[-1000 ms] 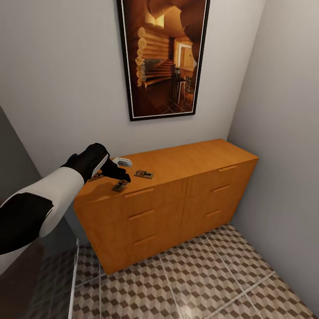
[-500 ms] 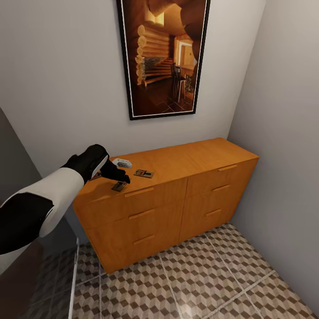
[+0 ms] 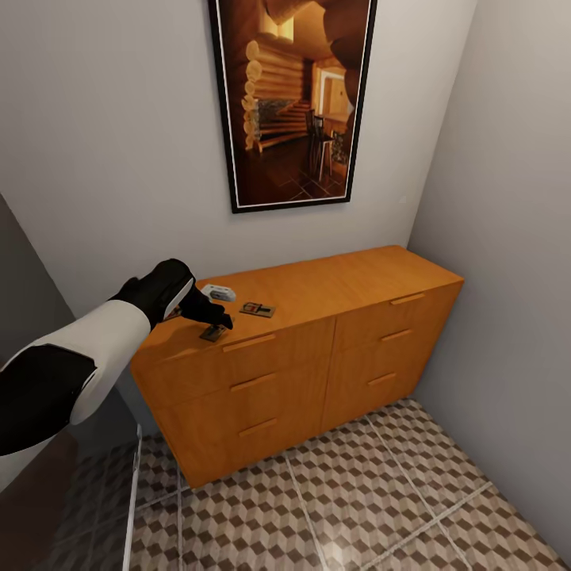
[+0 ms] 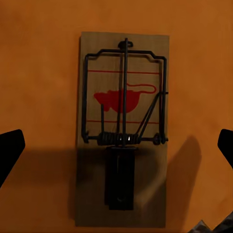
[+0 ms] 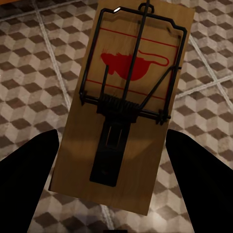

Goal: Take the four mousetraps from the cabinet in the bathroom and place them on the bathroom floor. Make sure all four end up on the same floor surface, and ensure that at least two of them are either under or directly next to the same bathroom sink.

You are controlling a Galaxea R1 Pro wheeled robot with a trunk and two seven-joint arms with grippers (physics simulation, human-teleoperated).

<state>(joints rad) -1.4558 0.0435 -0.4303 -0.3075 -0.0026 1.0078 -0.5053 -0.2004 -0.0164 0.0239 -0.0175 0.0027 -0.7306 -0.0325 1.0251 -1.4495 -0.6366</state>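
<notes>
Your left gripper [image 3: 216, 319] hangs spread wide over a mousetrap [image 4: 123, 130]: a flat wooden slab with a dark wire bar, spring and red mouse print, lying near the cabinet's [image 3: 317, 349] front edge. Another trap [image 3: 258, 309] lies just beyond it. Your right gripper [image 5: 114, 160] clamps a matching mousetrap [image 5: 127, 104] above the cube-patterned bathroom floor [image 3: 357, 500]. A framed picture [image 3: 289, 103] hangs on the grey wall.

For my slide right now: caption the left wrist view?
Open left pincer poised over a brown wooden mousetrap on the orange cabinet top.
</notes>
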